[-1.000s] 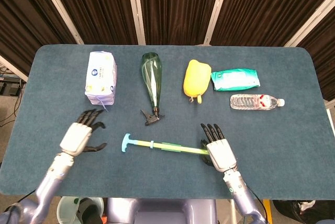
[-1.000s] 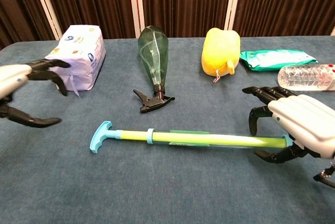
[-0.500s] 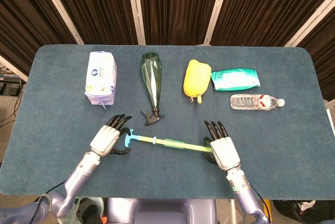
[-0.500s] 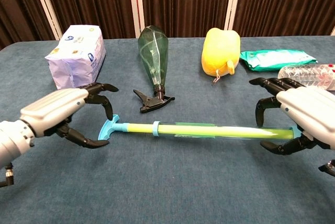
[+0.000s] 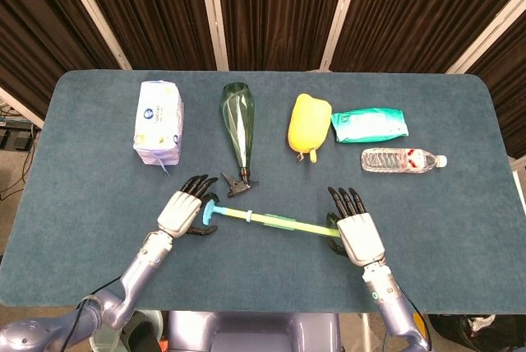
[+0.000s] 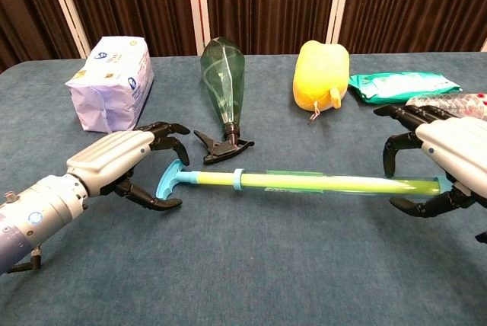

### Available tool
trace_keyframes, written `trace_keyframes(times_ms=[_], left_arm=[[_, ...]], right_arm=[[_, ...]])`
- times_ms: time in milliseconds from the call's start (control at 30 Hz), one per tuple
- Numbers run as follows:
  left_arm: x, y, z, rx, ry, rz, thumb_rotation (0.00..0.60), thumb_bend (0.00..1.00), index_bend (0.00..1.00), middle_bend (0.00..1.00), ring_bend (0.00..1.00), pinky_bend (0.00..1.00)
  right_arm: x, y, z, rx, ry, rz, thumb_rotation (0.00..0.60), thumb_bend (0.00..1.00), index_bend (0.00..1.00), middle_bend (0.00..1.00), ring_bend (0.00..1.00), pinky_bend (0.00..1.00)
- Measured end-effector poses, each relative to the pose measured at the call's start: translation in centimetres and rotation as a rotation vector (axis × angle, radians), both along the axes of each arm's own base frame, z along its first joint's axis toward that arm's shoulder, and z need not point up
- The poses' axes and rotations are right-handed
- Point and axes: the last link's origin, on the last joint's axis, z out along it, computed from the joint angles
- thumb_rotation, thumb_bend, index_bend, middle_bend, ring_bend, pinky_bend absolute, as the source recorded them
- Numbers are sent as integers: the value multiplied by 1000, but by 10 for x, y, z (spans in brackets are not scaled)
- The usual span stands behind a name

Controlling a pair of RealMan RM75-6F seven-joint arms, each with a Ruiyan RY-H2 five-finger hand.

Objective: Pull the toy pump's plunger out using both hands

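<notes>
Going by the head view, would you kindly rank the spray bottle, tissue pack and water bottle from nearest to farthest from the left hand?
From the left hand:
1. Spray bottle, just right, trigger end close by.
2. Tissue pack, behind, slightly left.
3. Water bottle, far right.

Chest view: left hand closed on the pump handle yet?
No, the left hand has its fingers curled open beside the blue handle, with a gap showing.

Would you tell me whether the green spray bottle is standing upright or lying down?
Lying down: the green spray bottle rests on its side on the table, black trigger nozzle toward the camera.
</notes>
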Motion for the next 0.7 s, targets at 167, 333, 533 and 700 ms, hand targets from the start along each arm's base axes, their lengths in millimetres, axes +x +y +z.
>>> trace_keyframes(times_ms=[167,333,533,700], left_arm=[[11,4,-4,0,-44,-19,600,181,294,58,14,98],[20,8,-15,-34,-53,-18,600,205,356,63,14,98],[22,11,-29,-73,-8,-10,600,323,446,75,14,98],[21,12,-30,-63,17,-15,600,450,588,95,14,98]], right_arm=[[-2,-1,2,-3,4,-2,600,367,699,70,0,66],[-3,-2,4,-11,4,-2,600,366,702,72,0,66],[-4,-2,8,-18,3,-2,600,365,705,75,0,66],[-5,-2,11,-28,4,1,600,367,712,79,0,66]])
